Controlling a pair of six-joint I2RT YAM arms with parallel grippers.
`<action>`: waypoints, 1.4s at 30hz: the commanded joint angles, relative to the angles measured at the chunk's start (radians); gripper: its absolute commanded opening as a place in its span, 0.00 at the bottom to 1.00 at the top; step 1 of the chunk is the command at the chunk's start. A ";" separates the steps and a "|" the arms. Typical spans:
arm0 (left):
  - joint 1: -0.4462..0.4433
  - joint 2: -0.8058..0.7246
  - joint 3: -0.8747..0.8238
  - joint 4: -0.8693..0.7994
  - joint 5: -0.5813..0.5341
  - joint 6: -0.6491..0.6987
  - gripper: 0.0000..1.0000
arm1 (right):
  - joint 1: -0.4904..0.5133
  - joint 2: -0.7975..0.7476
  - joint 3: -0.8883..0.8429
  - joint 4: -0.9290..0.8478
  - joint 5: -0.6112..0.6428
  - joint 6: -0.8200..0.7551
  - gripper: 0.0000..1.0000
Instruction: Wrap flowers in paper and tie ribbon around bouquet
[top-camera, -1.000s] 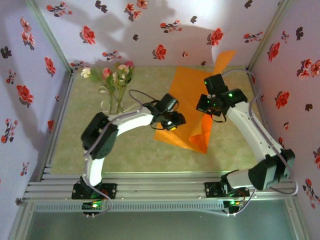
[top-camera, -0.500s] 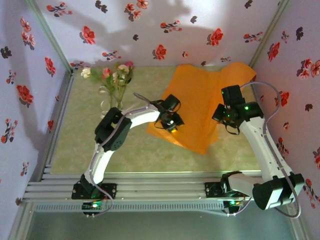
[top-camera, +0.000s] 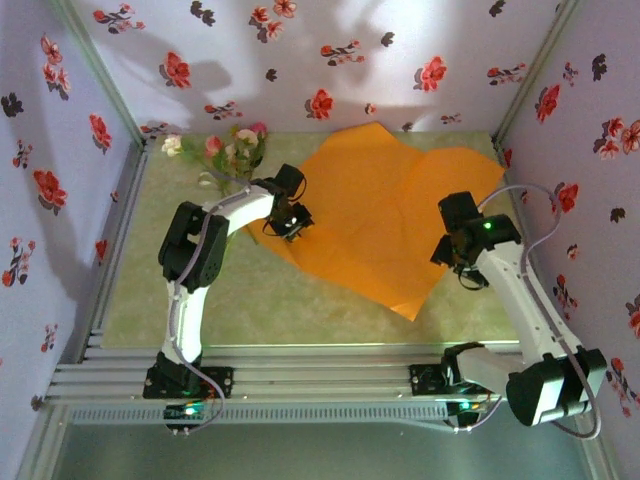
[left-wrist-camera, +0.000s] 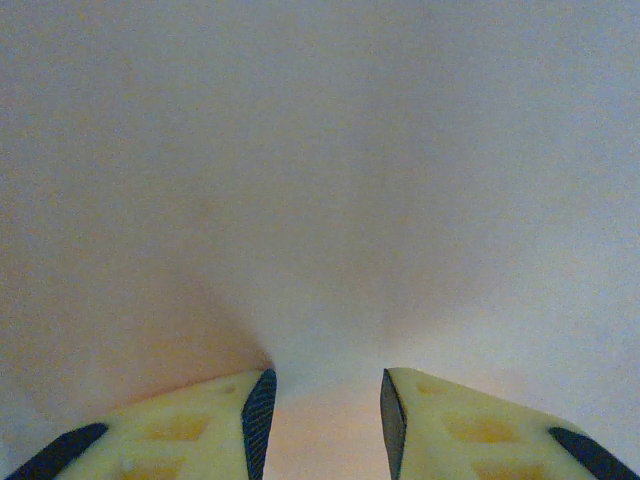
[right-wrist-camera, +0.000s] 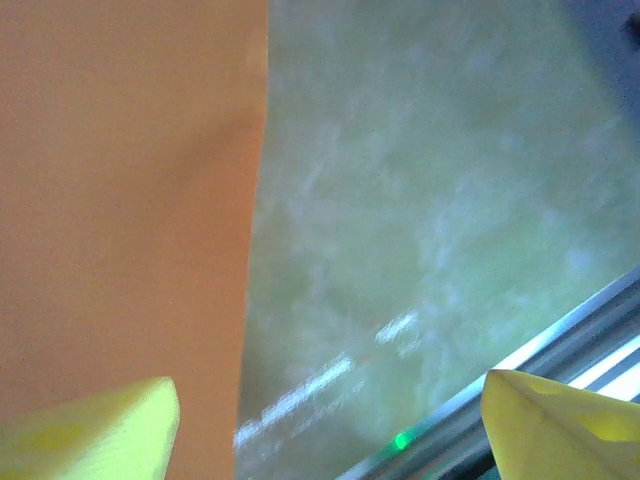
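Note:
The orange paper lies spread almost flat over the middle and back right of the table. The flowers, pink and cream with green stems, lie at the back left, off the paper. My left gripper is down at the paper's left edge. Its fingers stand apart with a clear gap, before a pale, peach-tinted blur. My right gripper is at the paper's right edge. There its jaws are spread wide and hold nothing, with the paper to their left. The ribbon is out of view.
Flower-print walls close in the left, back and right sides. The green table mat is bare in front of the paper. An aluminium rail runs along the near edge, and the rail lies close to my right gripper.
The paper went from folded and lifted to spread flat. My right gripper opened and let it go, moving right and nearer. My left gripper moved left and back to the paper's left edge.

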 joint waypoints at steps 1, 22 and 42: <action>0.009 -0.002 -0.021 -0.123 -0.120 0.044 0.38 | -0.008 0.005 0.165 -0.023 0.222 0.007 0.81; -0.157 0.013 -0.043 0.095 0.109 -0.103 0.39 | -0.041 0.842 0.184 0.513 -0.535 0.026 0.26; -0.064 -0.336 -0.145 -0.112 -0.013 0.050 0.55 | 0.014 0.609 -0.025 0.424 -0.425 0.057 0.34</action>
